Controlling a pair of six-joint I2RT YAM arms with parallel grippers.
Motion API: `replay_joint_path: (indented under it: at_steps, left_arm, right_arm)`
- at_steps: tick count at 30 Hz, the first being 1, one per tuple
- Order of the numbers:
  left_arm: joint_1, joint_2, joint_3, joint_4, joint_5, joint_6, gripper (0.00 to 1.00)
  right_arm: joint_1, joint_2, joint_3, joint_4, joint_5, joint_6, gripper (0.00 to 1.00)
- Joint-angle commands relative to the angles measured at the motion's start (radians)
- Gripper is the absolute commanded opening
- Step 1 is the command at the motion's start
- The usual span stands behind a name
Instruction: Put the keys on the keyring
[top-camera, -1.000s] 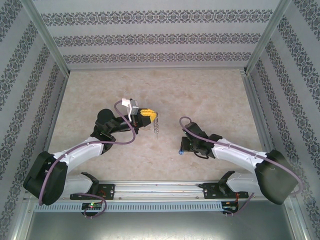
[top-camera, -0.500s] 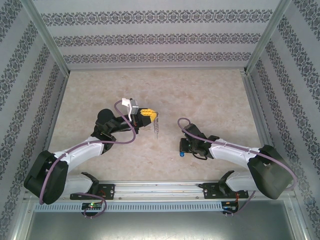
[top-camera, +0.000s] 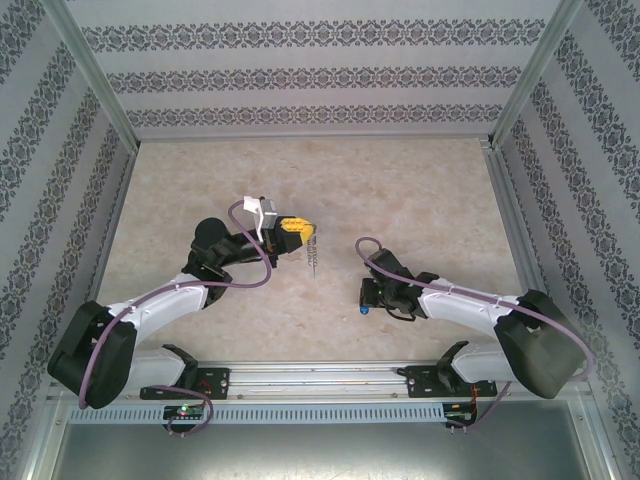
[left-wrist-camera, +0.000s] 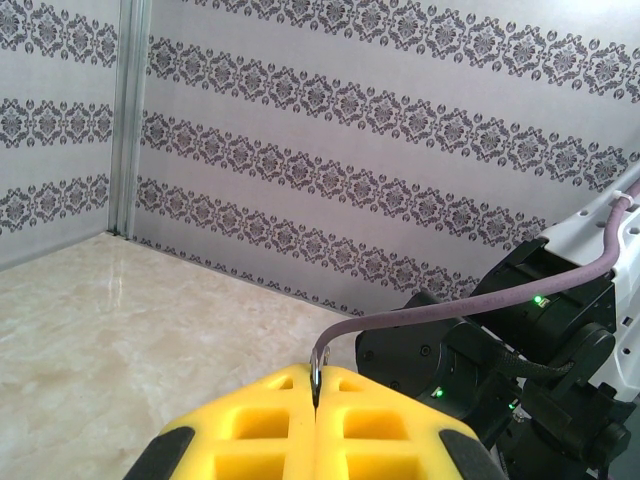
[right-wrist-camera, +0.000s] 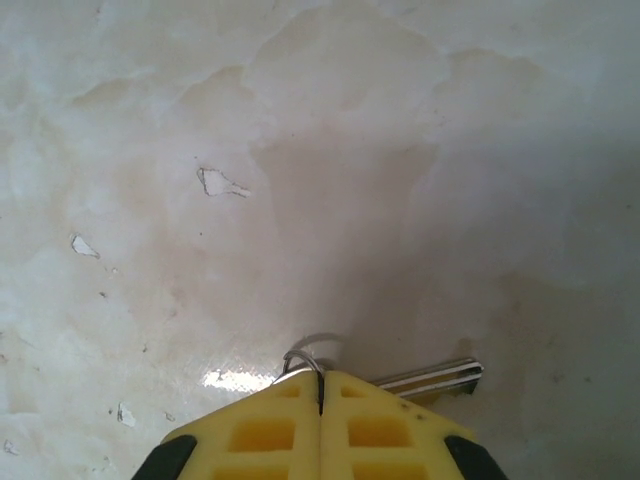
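Left of the table's (top-camera: 420, 190) middle, your left gripper (top-camera: 303, 236) has its yellow fingers (left-wrist-camera: 260, 420) pressed together on the keyring (top-camera: 314, 258). Its thin grey wire rises from the seam between them in the left wrist view and hangs off their tips in the top view. Right of the middle and closer to the table's near edge, your right gripper (top-camera: 367, 297) is clamped on the key (top-camera: 362, 308), blue head at its tip and silver blade (right-wrist-camera: 432, 377) poking out sideways, low over the marbled surface and apart from the keyring.
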Motion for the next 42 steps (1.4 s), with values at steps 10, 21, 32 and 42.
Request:
replay_joint_path:
  at_steps: [10, 21, 32, 42]
  left_arm:
    - [-0.008, 0.008, 0.025, 0.062, 0.009, 0.004, 0.0]
    - [-0.012, 0.037, 0.037, 0.048, 0.002, 0.018, 0.0]
    - [-0.026, 0.075, 0.092, -0.02, 0.032, 0.06, 0.0]
    - [-0.046, 0.111, 0.16, -0.074, 0.094, 0.121, 0.0]
  right_arm:
    - [-0.075, -0.127, 0.027, 0.013, -0.07, -0.051, 0.0]
    - [-0.192, -0.261, 0.048, 0.163, -0.21, -0.125, 0.0]
    - [-0.268, -0.388, 0.025, 0.35, -0.397, -0.209, 0.0]
    - [-0.28, -0.498, 0.031, 0.474, -0.524, -0.272, 0.0]
